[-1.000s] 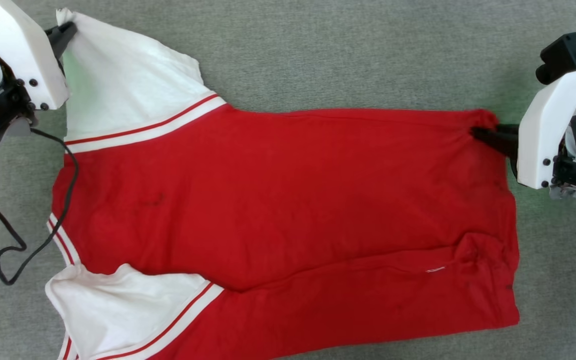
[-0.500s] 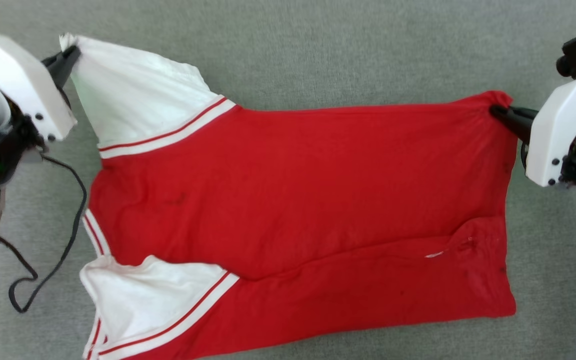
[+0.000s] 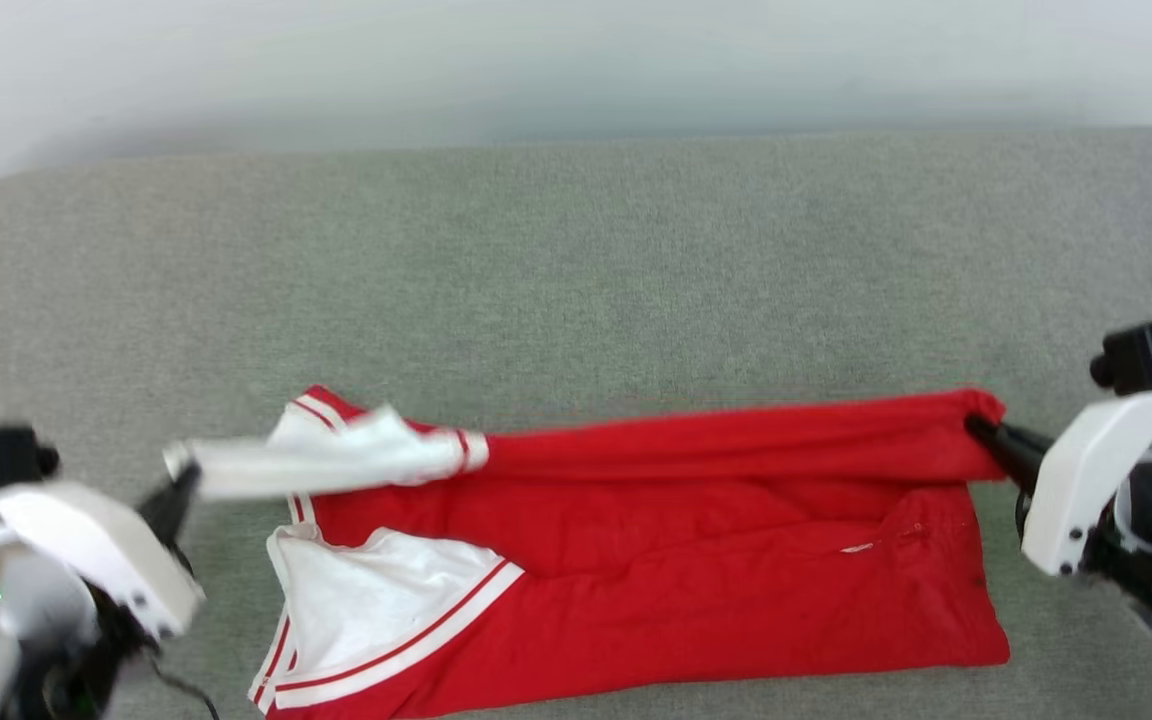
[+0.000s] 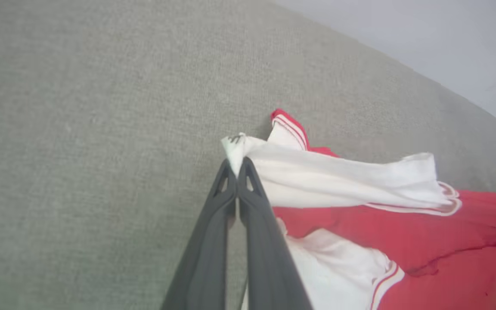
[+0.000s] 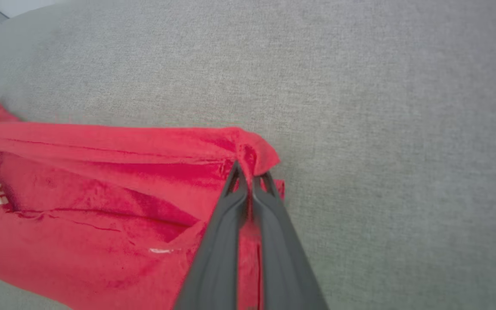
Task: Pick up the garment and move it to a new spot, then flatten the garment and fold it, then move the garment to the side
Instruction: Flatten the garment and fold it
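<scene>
Fold step under way, judging by the hold. The red jersey-style shirt with white sleeves and red-striped trim [image 3: 686, 590] lies lengthwise across the grey woven padded surface [image 3: 576, 260], collar end to the robot's left.

Left gripper [image 3: 179, 485]: fingers pressed together on the tip of the far white sleeve [image 3: 336, 465]; the wrist view shows the cloth pinched right at the tips. Right gripper [image 3: 981, 432]: fingers clamped on the far red hem corner.

Reason for the two-point hold: it keeps the far long edge taut as a straight line between the arms, so thin fabric doesn't sag or bunch as it's carried over. The near half stays on the surface as the anchor.

Versus 0.5 s ago: that edge was low and the far sleeve spread wide; now the edge is raised, the sleeve is drawn into a narrow band, and it stretches over and past the shirt's collar end. The head camera has also tilted up, with a pale wall [image 3: 576, 60] now in view, so the overall shift is not shirt travel.
</scene>
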Robot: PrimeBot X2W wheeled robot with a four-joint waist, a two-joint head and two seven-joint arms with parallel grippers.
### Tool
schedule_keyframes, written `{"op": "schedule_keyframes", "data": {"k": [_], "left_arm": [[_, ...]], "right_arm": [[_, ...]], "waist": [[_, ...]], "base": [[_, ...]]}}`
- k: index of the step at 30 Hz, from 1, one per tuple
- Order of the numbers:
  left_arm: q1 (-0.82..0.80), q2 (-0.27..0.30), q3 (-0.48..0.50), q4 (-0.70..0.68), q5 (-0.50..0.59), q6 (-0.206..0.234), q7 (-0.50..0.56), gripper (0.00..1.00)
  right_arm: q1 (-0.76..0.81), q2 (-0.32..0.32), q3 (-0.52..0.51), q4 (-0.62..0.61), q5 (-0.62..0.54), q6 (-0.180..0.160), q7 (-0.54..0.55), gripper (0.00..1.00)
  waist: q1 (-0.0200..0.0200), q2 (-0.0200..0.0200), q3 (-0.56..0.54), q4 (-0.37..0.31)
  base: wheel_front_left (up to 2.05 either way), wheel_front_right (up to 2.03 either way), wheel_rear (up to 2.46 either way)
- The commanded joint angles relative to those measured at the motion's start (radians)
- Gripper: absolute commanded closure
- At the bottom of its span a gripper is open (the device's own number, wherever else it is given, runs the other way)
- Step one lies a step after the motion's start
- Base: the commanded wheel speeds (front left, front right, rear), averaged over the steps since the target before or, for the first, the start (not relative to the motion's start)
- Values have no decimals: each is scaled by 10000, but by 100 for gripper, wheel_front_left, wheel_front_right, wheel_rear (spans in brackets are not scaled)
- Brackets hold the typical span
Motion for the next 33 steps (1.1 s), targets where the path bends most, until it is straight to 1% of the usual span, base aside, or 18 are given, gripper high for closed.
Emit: {"op": "schedule_keyframes", "data": {"k": [1, 4, 7, 8, 9, 10, 11, 12, 13, 14, 16, 18, 22, 25, 26, 27, 30, 33], "left_arm": [[602, -125, 47, -131, -115, 134, -142, 100], [1574, -444, -32, -199, -378, 250, -243, 100], [2263, -751, -242, 69, -579, 342, -192, 100], [2381, -890, -350, 142, -624, 325, -167, 100], [2434, -966, -388, 236, -589, 336, -248, 100], [2479, -1067, -493, 342, -578, 327, -243, 87], [2536, -1228, -624, 411, -629, 234, -208, 57], [2486, -1320, -663, 468, -593, 183, -326, 9], [2416, -1368, -696, 542, -499, 177, -432, 0], [2367, -1391, -767, 622, -393, 176, -488, 0], [2273, -1445, -769, 745, -158, 364, -762, 0], [2088, -1528, -846, 590, 102, 380, -1030, 0], [1843, -1500, -834, 172, 708, 563, -1704, 0], [1680, -1577, -753, -206, 1180, 711, -2376, 0], [1680, -1577, -753, -206, 1180, 711, -2376, 0], [1650, -1591, -744, -346, 1318, 764, -2597, 0], [1474, -1667, -736, -705, 1900, 904, -3359, 0], [1260, -1780, -770, -1059, 2519, 991, -4205, 0]], "right_arm": [[439, 61, -152, 47, 29, -11, -192, 100], [1012, 193, -269, 143, 15, -11, -643, 100], [1557, 346, -303, 376, 82, -11, -1034, 100], [1728, 366, -313, 489, 40, -11, -1125, 93], [1868, 381, -282, 586, -54, -11, -1238, 67], [2017, 396, -209, 660, -145, -11, -1364, 23], [2140, 488, -180, 724, -78, -11, -1511, 0], [2236, 535, -163, 753, -44, -9, -1632, 0], [2352, 505, -145, 754, -52, -9, -1757, 0], [2440, 512, -175, 712, -60, -11, -1922, 0], [2602, 515, -183, 586, -26, -9, -2111, 0], [2686, 453, -312, 347, -43, -9, -2313, 0], [2903, 380, -634, -315, -24, -9, -2223, 0], [3005, 311, -1126, -847, -15, -9, -1704, 0], [3005, 311, -1126, -847, -15, -9, -1704, 0], [3029, 296, -1328, -1022, -31, -9, -1490, 0], [2963, 302, -1976, -1407, -48, -9, -697, 0], [2829, 282, -2528, -1633, -60, -9, 381, 0]], "waist": [[1, -1, -208, 86], [1, -1, -298, 69], [1, -1, -402, 29], [1, -1, -435, 24], [1, -1, -462, 21], [1, -1, -515, 23], [1, -1, -546, 31], [1, -1, -563, 41], [1, -1, -598, 49], [1, -1, -656, 47], [1, -1, -755, 41], [1, -1, -858, 33], [1, -1, -1076, -55], [1, -1, -1206, -111], [1, -1, -1206, -111], [1, -1, -1228, -123], [1, -1, -1286, -157], [1, -1, -1293, -113]], "base": [[0, 0, 0], [0, 0, 0], [0, 0, 0], [0, 0, 0], [0, 0, 0], [0, 0, 0], [0, 0, 0], [0, 0, 0], [0, 0, 0], [0, 0, 0], [0, 0, 0], [0, 0, 0], [0, 0, 0], [0, 0, 0], [0, 0, 0], [0, 0, 0], [0, 0, 0], [0, 0, 0]]}}
